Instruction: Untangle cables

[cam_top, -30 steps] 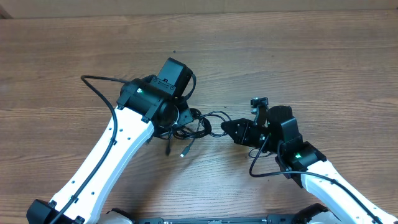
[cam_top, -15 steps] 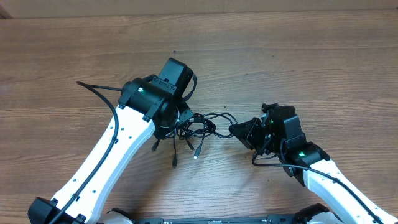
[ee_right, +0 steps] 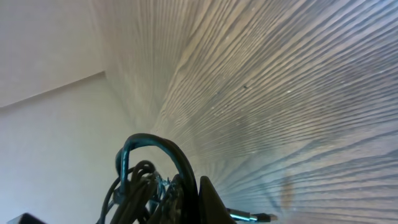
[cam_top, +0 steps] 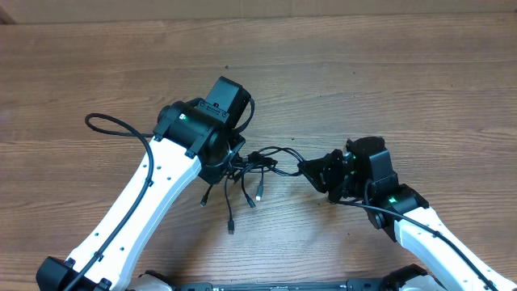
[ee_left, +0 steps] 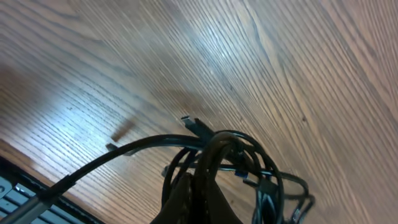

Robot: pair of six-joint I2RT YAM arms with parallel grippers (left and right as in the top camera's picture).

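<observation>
The cables (cam_top: 262,160) are a bunch of thin black cords, strung between my two grippers over the wooden table. Several plug ends hang toward the front, one black (cam_top: 230,229) and one silver (cam_top: 258,196). My left gripper (cam_top: 236,159) is shut on the left side of the bunch. In the left wrist view the loops (ee_left: 236,162) rise from its dark fingers (ee_left: 186,199), above the table. My right gripper (cam_top: 307,168) is shut on the right end of the cables. In the right wrist view a curved loop (ee_right: 149,155) stands beside its finger (ee_right: 211,202).
The left arm's own thick black cable (cam_top: 109,125) loops out to the left over the wooden table (cam_top: 388,81). Another thick cable (cam_top: 359,204) runs along the right arm. The table's far edge (cam_top: 323,18) lies at the top.
The right gripper has shifted a little to the right, and the bunch now stretches out between the grippers. The plug ends hang further toward the front. The left arm's cable loop swung left.
</observation>
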